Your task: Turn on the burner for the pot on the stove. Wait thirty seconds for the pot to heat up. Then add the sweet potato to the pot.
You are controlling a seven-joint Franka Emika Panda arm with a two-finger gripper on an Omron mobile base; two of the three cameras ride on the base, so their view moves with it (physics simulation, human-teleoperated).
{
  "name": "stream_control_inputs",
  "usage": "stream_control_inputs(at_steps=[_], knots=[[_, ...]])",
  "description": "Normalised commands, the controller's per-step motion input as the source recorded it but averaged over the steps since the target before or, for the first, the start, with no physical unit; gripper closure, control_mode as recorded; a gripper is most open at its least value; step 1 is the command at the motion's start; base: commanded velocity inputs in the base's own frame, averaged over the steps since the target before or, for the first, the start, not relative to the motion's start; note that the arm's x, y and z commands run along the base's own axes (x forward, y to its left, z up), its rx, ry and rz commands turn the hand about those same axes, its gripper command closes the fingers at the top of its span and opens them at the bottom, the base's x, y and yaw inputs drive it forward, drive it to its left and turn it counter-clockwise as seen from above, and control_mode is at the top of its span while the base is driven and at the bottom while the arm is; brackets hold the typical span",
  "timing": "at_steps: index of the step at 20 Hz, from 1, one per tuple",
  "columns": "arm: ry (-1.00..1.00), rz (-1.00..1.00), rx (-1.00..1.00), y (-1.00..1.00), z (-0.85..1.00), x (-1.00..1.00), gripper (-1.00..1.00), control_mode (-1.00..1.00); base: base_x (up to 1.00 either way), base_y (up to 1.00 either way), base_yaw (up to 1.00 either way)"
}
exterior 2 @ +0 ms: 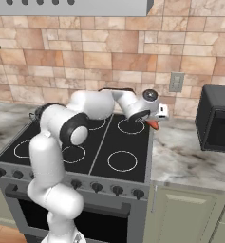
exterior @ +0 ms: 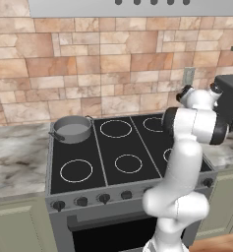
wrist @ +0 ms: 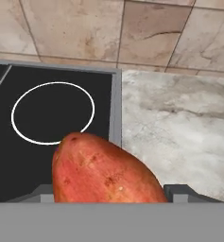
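The tool is grasping the sweet potato and holds it in the air, above the right edge of the stove beside the marble bench. The pot sits on the rear left burner, well apart.

arm bent forward over right side, elbow high, wrist tilted down; gripper clamped on sweet potato, held in air
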Motion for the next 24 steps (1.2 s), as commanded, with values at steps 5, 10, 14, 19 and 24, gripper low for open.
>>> stream_control_inputs(at_steps=[5, 10, 14, 19, 24], knots=[[0.00, 0.00, 0.00, 1.00, 0.84, -0.08, 1.00, -1.00, 0.00, 0.00, 0.00], [0.00, 0.00, 0.00, 1.00, 0.52, 0.00, 1.00, -1.00, 0.00, 0.00, 0.00], [0.00, 0.00, 0.00, 1.00, 0.46, 0.00, 1.00, -1.00, 0.00, 0.00, 0.00], [0.05, 0.00, 0.00, 1.00, 0.50, 0.00, 1.00, -1.00, 0.00, 0.00, 0.00], [0.12, 0.00, 0.00, 1.00, 0.33, 0.00, 1.00, -1.00, 0.00, 0.00, 0.00]])
